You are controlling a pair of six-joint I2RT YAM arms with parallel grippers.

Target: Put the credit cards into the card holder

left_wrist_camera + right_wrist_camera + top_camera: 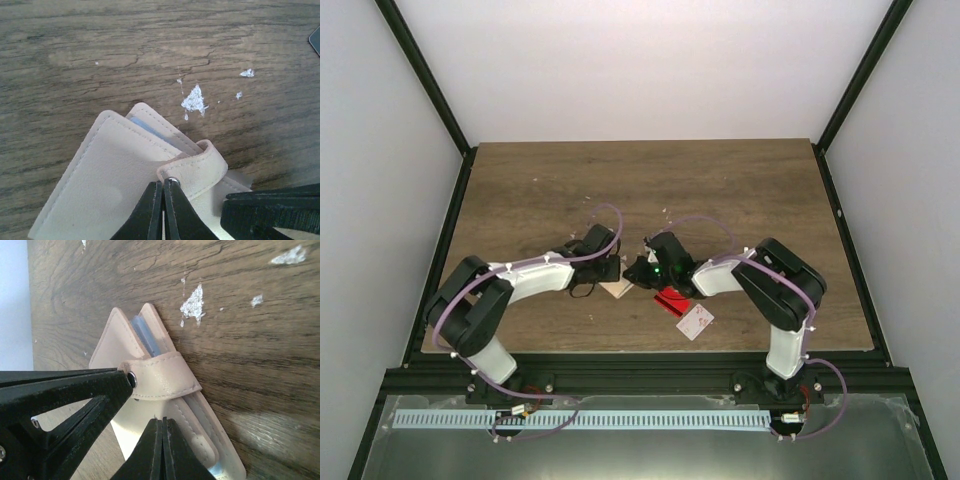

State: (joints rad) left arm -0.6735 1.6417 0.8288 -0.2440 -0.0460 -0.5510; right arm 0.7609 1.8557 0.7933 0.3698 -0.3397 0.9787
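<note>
Card holder (pixel 107 185) tab in left claw (pixel 163 186), closed right claw (pixel 161 424) alongside.

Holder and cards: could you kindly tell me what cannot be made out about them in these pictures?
- Top view: the holder is mostly hidden under the left gripper and right gripper.
- Top view: the red card is partly covered by the right gripper; the white card has print too small to read.
- Wrist views: the blue card shows only an edge; the holder's walls hide how many are inside.
- Left wrist: the holder's near end is cut off by the bottom edge.
</note>
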